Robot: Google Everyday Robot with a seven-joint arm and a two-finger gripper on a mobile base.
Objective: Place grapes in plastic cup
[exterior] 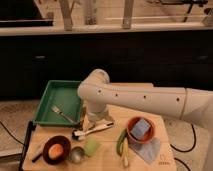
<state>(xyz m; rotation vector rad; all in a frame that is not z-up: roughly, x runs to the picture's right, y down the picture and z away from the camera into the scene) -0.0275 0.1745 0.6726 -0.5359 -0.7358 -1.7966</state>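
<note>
Reaching down at the wooden table (160,161), the white arm (140,97) hides its gripper (98,121). Small pale lime-green translucent plastic cup (91,147) stands near the front edge; grapes cannot be made out.

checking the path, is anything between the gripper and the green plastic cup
Yes: a white utensil lies on the board between the gripper, low at the arm's end just behind it, and the plastic cup in front. The grapes are not visible.
</note>
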